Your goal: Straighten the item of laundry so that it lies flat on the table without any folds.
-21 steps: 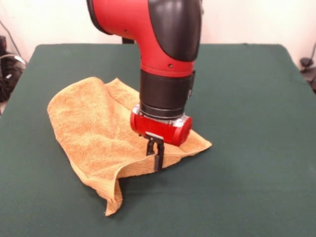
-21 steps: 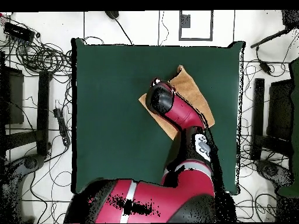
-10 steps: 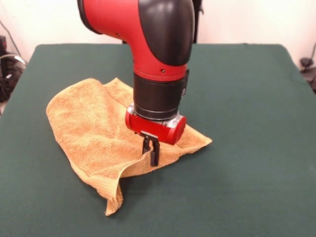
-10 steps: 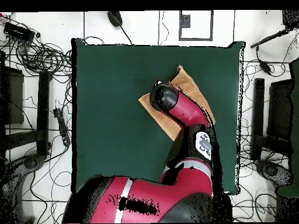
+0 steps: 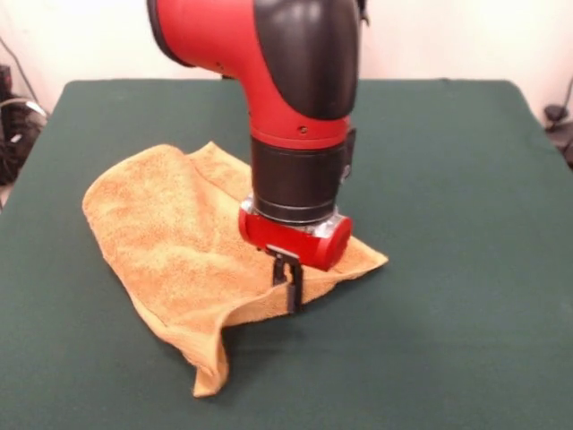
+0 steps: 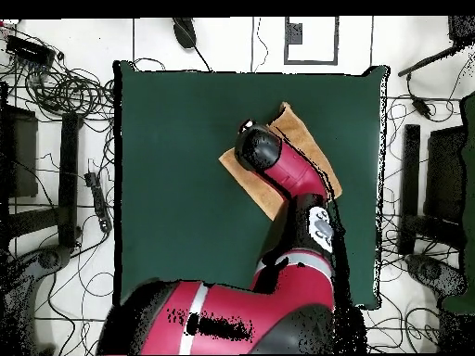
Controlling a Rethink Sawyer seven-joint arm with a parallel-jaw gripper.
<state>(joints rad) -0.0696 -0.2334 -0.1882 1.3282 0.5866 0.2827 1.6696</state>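
Now the tool [image 5: 290,291] pinches the towel [image 5: 161,233] edge at lower centre and should drag it outward, low over the table [image 5: 466,269].

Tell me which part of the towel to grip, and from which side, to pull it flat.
Grip the towel at its raised front hem, where the gripper is now, coming straight down. That edge lifts off the table in a ridge, so the jaws can likely close round it. The folded-under corner nearest the camera looks like a fair second choice.
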